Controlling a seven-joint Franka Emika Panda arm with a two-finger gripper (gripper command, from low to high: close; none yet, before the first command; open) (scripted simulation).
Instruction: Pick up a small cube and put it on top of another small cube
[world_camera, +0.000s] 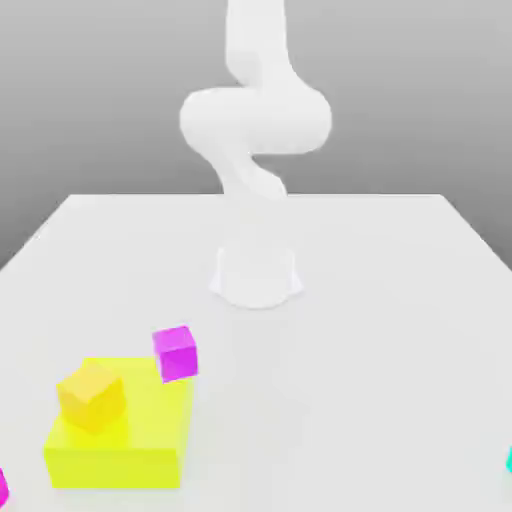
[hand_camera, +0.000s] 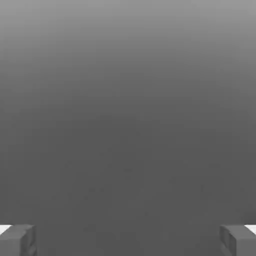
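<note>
Two magenta cubes show in the exterior view. One magenta sliver (world_camera: 3, 487) is cut off by that view's left edge, nearest the camera; a cyan scrap (world_camera: 509, 459) sits at the right edge. Next back lies the yellow block (world_camera: 140, 440), carrying the small orange-yellow cube (world_camera: 92, 395). The other magenta cube (world_camera: 176, 352) sits on the block's far right corner. Farthest stands the arm (world_camera: 256, 130). From the hand view, the gripper (hand_camera: 128, 241) has its jaws spread wide, gripping nothing.
</note>
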